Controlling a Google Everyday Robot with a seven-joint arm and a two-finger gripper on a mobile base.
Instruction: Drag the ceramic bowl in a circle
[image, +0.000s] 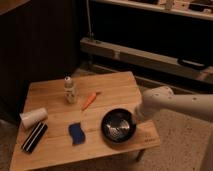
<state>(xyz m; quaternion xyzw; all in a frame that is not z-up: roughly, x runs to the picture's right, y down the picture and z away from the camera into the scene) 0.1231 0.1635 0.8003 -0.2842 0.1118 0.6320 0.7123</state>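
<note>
Dark wood panelling and shelving stand behind the light wooden desk (55, 92). On my feed the round, glossy black ceramic bowl (119, 126) is at the desk's right part, just right of the blue rectangular sponge (77, 133). My white arm (175, 102) reaches in from the right, and the claw (136, 116) is at the bowl's right rim. I cannot tell how far open it is, or whether it grips the rim. A white paper cup (33, 117) lies on its side near the left edge.
</note>
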